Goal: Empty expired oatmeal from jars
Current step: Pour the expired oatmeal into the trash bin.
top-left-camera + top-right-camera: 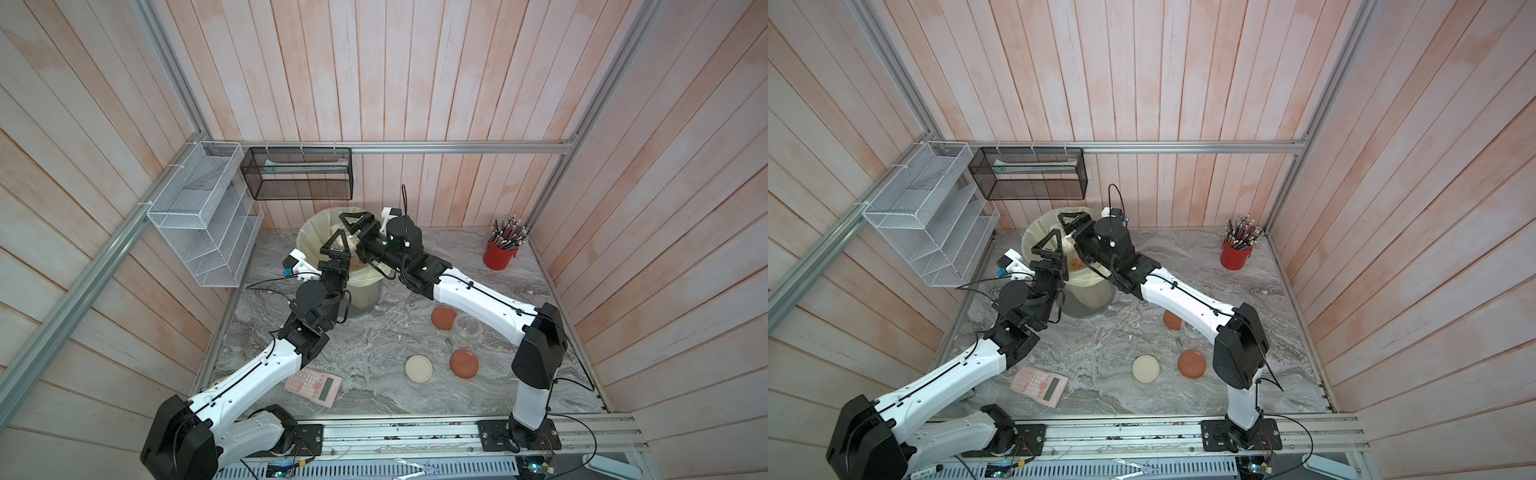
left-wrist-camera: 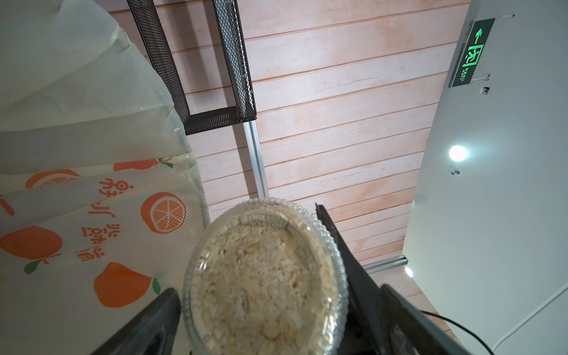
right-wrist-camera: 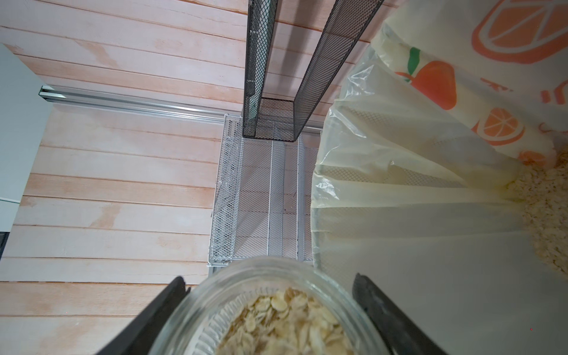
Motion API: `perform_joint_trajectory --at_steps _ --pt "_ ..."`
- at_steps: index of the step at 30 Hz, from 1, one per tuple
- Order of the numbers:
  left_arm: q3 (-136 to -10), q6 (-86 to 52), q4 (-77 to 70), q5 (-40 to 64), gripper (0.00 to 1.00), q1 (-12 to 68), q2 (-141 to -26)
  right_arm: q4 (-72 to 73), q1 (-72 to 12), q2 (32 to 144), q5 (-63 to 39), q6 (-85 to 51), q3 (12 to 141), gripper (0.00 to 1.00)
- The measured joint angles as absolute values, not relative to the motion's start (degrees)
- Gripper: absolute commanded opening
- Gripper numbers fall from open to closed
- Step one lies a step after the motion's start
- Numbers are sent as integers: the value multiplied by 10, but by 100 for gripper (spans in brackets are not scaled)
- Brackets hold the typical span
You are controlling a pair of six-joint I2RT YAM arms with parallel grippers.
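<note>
On the grey marbled counter (image 1: 374,332) stands a grey bin (image 1: 366,298) with a cream orange-print liner. Over it the left claw (image 2: 246,247), jaws wide, grips a clear round jar (image 2: 333,246) of pale flaky oatmeal (image 2: 261,282); the right claw (image 3: 270,278) clamps a second clear jar (image 3: 227,285), also holding oatmeal.

"EXIT" is read on a green arrow sign (image 2: 470,52), upper right of the frame; orange Chinese characters are printed on a bin liner (image 2: 92,138).

Oat jar (image 2: 264,276) cut off by picture edge, likewise second jar (image 3: 270,310); table jar (image 1: 1192,331) mostly hidden behind right arm (image 1: 1183,296)
</note>
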State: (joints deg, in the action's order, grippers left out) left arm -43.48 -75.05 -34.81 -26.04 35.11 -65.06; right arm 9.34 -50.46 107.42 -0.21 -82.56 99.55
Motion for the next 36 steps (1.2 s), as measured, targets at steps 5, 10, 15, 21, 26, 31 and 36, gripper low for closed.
perform_joint_trajectory --at_steps 5,10,15,21,26,31,36 --pt "-430 -753 -365 -269 100 352 -653 93 -505 1081 -3 -830 1004 29" --pt "-430 -753 -380 -275 100 353 -660 93 -505 1088 -3 -830 1014 29" --pt "-432 -756 -389 -291 100 354 -668 93 -508 1090 -3 -838 1016 29" --pt "-433 -772 -407 -348 100 369 -678 94 -514 1094 -2 -844 1018 29" --pt "-441 -774 -410 -375 100 376 -689 93 -514 1094 -2 -845 1018 30" --pt "-447 -792 -416 -395 100 377 -700 93 -514 1094 -2 -845 1020 30" --pt "-456 -797 -437 -412 100 377 -722 93 -514 1097 -3 -845 1025 30"
